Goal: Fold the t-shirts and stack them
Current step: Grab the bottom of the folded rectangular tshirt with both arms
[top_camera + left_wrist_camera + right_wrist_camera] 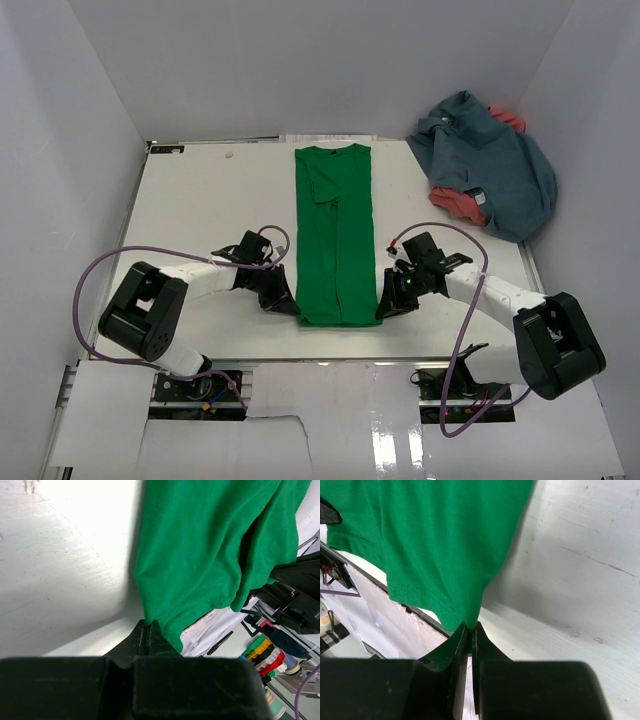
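A green t-shirt [335, 235] lies as a long narrow strip down the middle of the white table, sleeves folded in, collar at the far end. My left gripper [291, 306] is shut on its near left hem corner [150, 616]. My right gripper [384, 308] is shut on the near right hem corner [469, 620]. Both corners are lifted slightly off the table [200, 200]. A slate blue-grey t-shirt [495, 170] lies crumpled at the far right, with a coral red t-shirt [457, 201] showing beneath and behind it.
White walls close in the table at the left, back and right. The table's near edge runs just in front of both grippers, with cables and the arm bases [200, 385] below it. Purple cables [110, 265] loop beside each arm.
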`<state>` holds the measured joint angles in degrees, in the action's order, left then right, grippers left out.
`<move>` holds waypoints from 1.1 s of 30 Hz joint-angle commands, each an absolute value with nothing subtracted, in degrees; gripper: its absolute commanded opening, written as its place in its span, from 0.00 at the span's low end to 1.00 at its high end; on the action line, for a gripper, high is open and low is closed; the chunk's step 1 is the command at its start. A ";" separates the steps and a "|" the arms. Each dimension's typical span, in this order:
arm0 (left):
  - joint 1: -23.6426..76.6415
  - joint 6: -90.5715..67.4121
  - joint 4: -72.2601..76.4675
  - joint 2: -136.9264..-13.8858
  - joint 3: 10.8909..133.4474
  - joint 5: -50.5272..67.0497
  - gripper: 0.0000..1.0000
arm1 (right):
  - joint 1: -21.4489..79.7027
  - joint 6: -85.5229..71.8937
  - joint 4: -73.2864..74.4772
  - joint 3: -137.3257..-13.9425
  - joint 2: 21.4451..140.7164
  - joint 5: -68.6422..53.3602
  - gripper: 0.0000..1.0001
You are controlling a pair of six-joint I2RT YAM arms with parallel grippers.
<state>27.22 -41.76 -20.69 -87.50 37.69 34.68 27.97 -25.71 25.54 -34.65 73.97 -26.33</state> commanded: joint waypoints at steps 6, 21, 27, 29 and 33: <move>26.72 -40.78 -23.38 -86.13 42.53 34.28 0.00 | 28.30 -23.38 29.44 -40.42 74.62 -26.37 0.08; 22.77 -38.15 -27.77 -88.42 52.64 35.77 0.00 | 27.86 -21.97 32.52 -49.83 78.04 -25.75 0.08; 21.62 -37.35 -28.92 -90.79 57.12 36.38 0.00 | 27.16 -21.01 33.66 -54.13 80.15 -25.23 0.08; 21.27 -37.09 -29.27 -92.02 58.09 36.47 0.00 | 26.98 -20.57 33.84 -55.36 81.38 -25.22 0.08; 20.66 -36.74 -29.88 -93.60 61.60 36.91 0.00 | 26.54 -20.13 34.36 -58.70 83.49 -24.96 0.08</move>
<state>21.34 -37.89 -29.15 -93.51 58.13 35.51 27.00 -21.61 33.28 -54.85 82.28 -25.19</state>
